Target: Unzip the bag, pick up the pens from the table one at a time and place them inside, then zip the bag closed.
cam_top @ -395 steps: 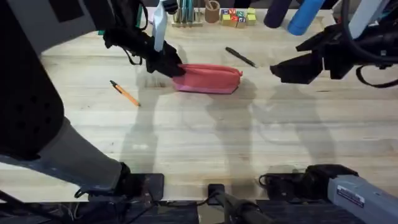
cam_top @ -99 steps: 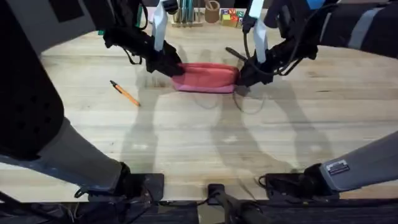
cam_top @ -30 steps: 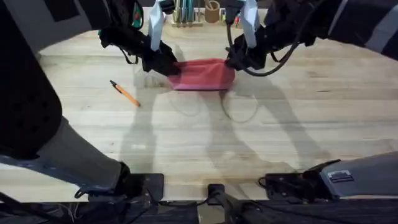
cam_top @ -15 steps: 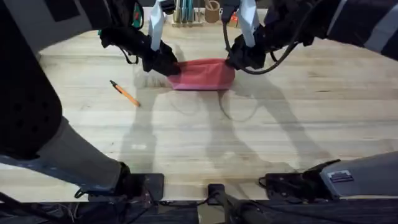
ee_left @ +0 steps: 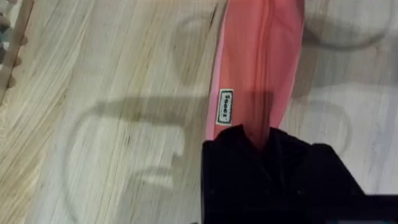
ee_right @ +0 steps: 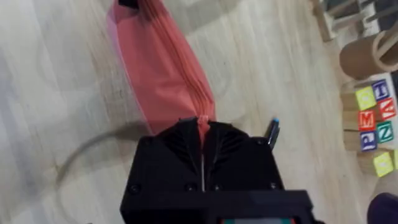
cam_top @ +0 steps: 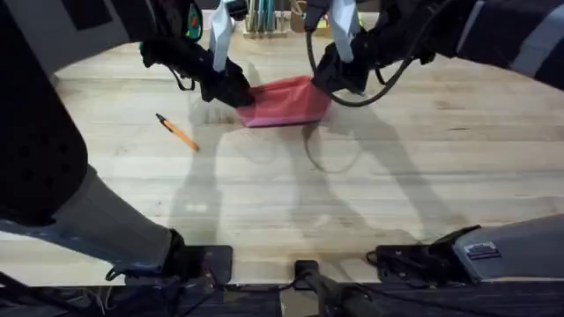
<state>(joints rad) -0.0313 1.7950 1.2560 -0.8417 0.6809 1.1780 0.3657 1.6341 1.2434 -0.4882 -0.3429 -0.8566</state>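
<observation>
Keep your left gripper (cam_top: 240, 94) clenched on the bag (cam_top: 284, 101) end while your right gripper (cam_top: 324, 81), pinching the zipper pull, draws steadily along the teeth.

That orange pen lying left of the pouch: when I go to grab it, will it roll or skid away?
Probably a bit of both. The orange pen is slim and looks round, lying flat on the smooth wooden table, so a nudge may roll it. It looks light and stiff, so closing across its middle should lift it without bending.
</observation>
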